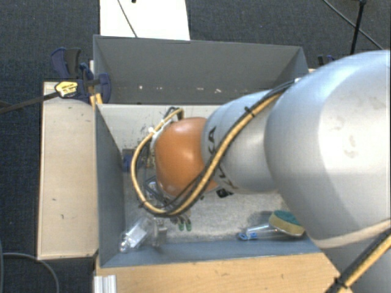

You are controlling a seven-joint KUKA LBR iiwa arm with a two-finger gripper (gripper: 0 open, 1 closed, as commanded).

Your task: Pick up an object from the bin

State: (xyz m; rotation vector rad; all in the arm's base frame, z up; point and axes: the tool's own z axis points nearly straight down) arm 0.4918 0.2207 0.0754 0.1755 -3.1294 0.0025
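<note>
- Camera view: the arm's orange wrist cover hangs low over the bin floor, toward 8 o'clock.
- The gripper sits beneath that cover; whether it is released or clenched I cannot tell.
- Nearest to it are a clear plastic piece in the 7 o'clock corner and small green bits at 6 o'clock. A blue-handled brush lies well apart at 5 o'clock.
- Judged step: the descent toward a grasp, with nothing seen held.
- The next move likely calls for settling squarely round the clear piece, keeping off the nearby wall.
</note>
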